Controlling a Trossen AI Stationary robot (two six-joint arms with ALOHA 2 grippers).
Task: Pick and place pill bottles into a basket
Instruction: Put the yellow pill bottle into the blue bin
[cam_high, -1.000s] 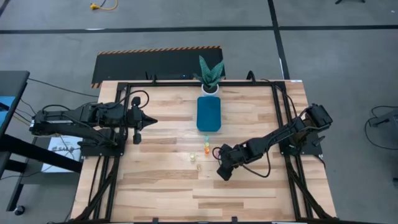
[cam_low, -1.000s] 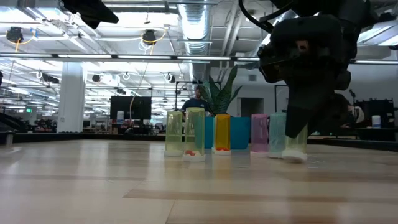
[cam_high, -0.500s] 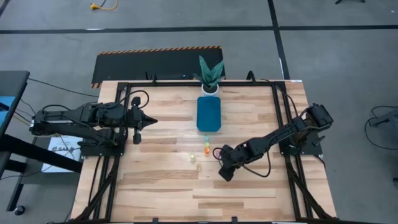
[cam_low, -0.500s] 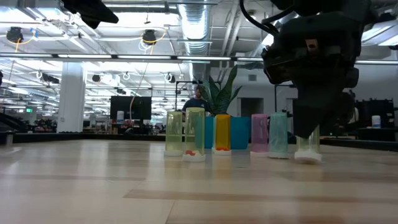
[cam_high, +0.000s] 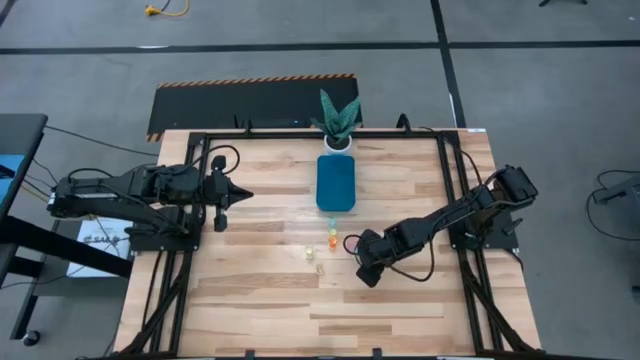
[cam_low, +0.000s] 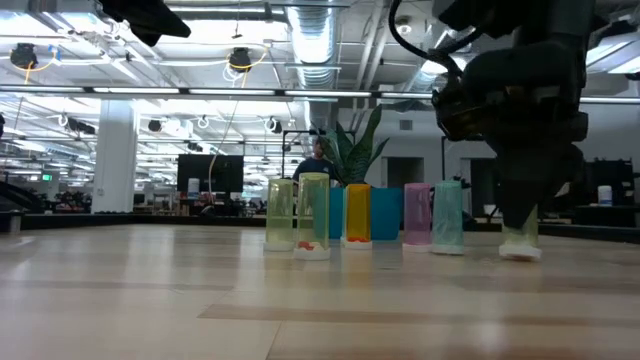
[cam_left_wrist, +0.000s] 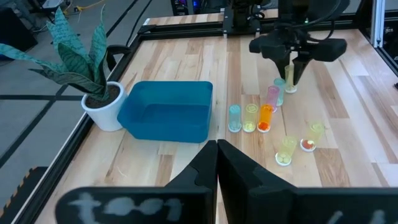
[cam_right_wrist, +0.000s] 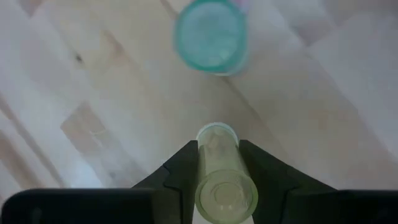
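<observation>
Pale wood table (cam_high: 250, 290) carries everything. Right gripper (cam_right_wrist: 217, 163) pinches a pale yellow-green translucent bottle (cam_right_wrist: 219, 168) upright between its fingers, base on the wood, beside a teal-capped bottle (cam_right_wrist: 210, 36). Basket (cam_left_wrist: 165, 111) sits apart, near the plant (cam_left_wrist: 81, 68). Left gripper (cam_high: 243, 195) hangs pressed together at the table's left side.

Overhead camera straight down on the whole table (cam_high: 260, 300), low camera level across its top toward the room, left wrist camera looking across at the bottles (cam_left_wrist: 266, 117), right wrist camera close above one, all sharing those bottles

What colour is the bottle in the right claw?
Pale yellow-green bottle, clearest in the right wrist view.
</observation>
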